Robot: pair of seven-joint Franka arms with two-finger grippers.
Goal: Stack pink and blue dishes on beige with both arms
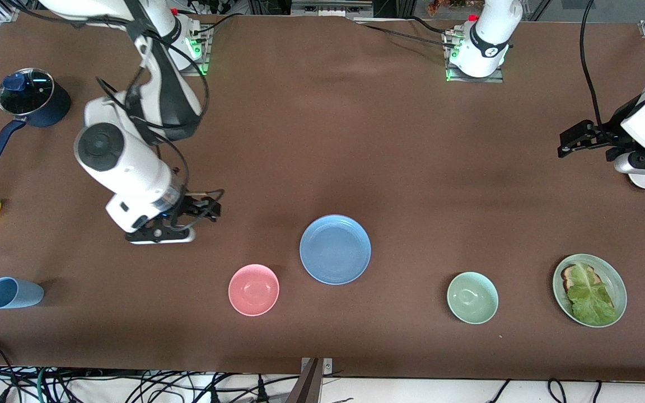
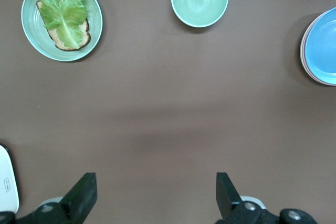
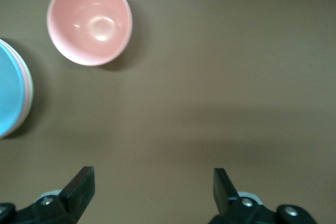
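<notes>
Already, the blue plate (image 1: 335, 249) topped a stack whose pink rim (image 2: 303, 56) peeked out beneath it; I could not make out a beige plate. I saw the right gripper (image 1: 206, 209) hanging with fingers spread wide, holding nothing, over bare table just short of the pink bowl (image 1: 253, 289). The left gripper (image 1: 575, 137) hovered equally wide, empty, well apart from the stack, the green bowl (image 1: 472, 298) and lettuce plate (image 1: 616, 280) ahead.

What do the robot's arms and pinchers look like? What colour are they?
Both arms are chunky white tubes with dark grey round joints, and black cables loop along them. The right arm has a big dark disc on its side. Each base glows with a small green light. The right gripper and left gripper are black, each with two flat fingers.
</notes>
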